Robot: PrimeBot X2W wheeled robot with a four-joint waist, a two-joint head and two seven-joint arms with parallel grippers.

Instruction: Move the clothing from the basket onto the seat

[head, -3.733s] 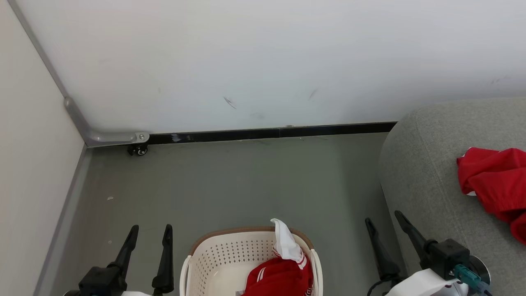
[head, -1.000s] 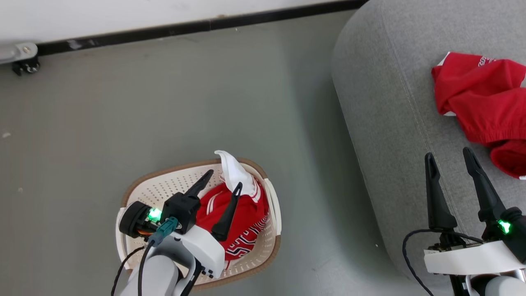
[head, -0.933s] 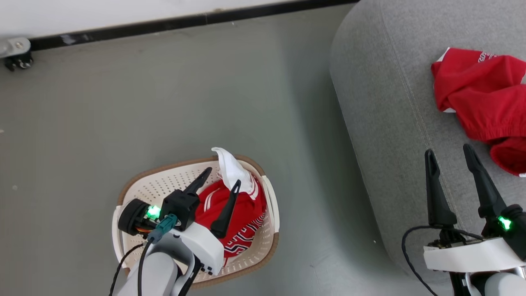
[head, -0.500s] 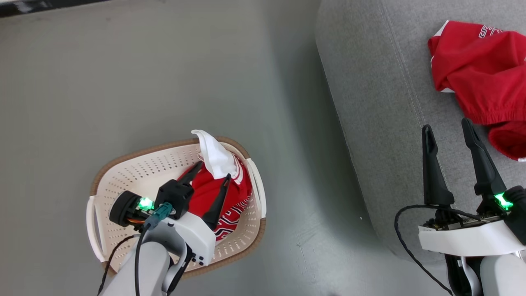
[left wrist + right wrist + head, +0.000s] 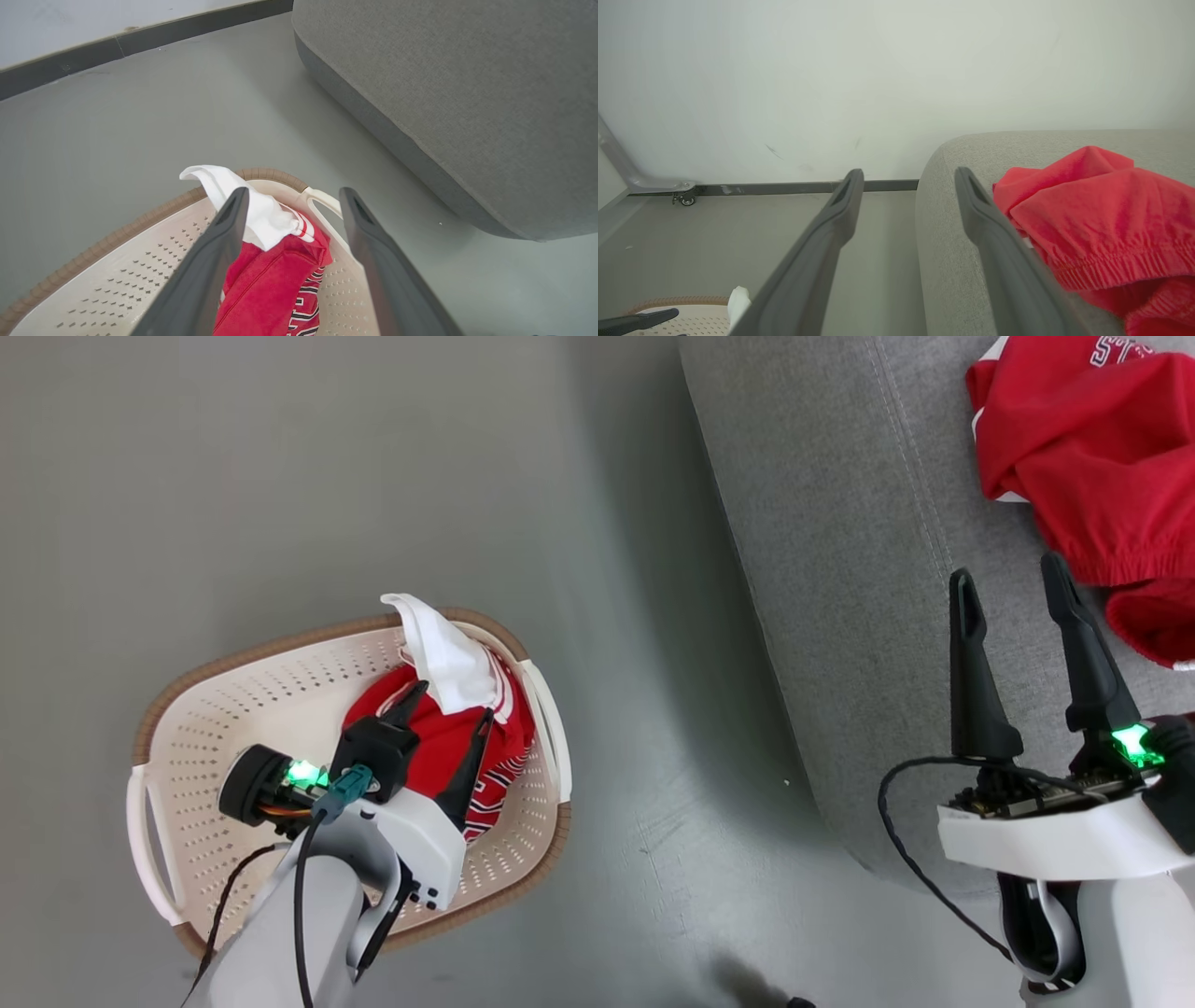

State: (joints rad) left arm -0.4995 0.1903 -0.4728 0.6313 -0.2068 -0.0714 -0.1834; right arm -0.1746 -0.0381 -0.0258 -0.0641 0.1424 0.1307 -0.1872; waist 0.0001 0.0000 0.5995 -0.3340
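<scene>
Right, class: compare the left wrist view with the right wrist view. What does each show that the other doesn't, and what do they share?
Left wrist view, not the right: the red garment bunched inside the basket, and the basket's side handle. Right wrist view, not the left: the red shorts lying on the seat, and a small caster by the wall. Shared: the seat, part of the basket, the white fabric tip, the grey floor and the dark baseboard.

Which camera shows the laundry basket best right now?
The head view: nearly the whole oval basket shows from above. The left wrist view catches its far rim and inside; the right wrist view, a sliver at bottom left.
</scene>
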